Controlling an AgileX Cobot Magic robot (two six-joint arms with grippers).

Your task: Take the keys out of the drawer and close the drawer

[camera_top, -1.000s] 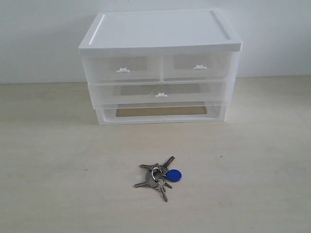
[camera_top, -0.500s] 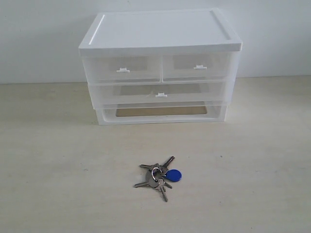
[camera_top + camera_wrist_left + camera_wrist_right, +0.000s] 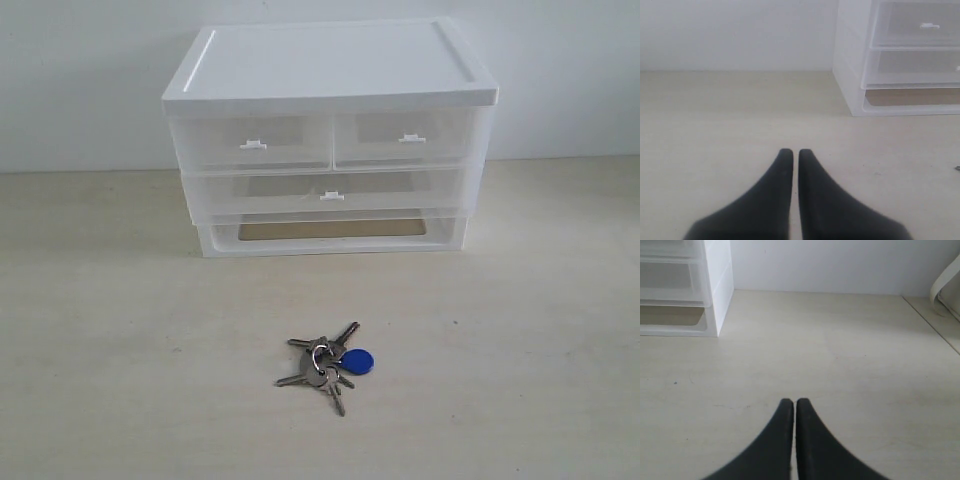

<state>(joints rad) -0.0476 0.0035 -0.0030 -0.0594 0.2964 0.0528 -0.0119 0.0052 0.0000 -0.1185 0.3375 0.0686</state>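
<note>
The keys [image 3: 325, 364], a silver bunch on a ring with a round blue tag, lie on the table in front of the drawer unit. The drawer [image 3: 252, 142], the clear upper left one with a white tab handle, sits pushed in flush with its neighbour; it also shows in the left wrist view [image 3: 917, 24]. My left gripper [image 3: 791, 152] is shut with nothing in it, well above bare table to the left of the unit. My right gripper [image 3: 793, 401] is shut and holds nothing, over the table to the right of the unit. Neither gripper appears in the exterior view.
The white-topped drawer unit [image 3: 330, 62] stands at the back against a pale wall, with a right-hand small drawer [image 3: 404, 137], a full-width drawer [image 3: 330, 190] and an open bottom slot. A pale curved object [image 3: 945, 287] sits at the table's far right.
</note>
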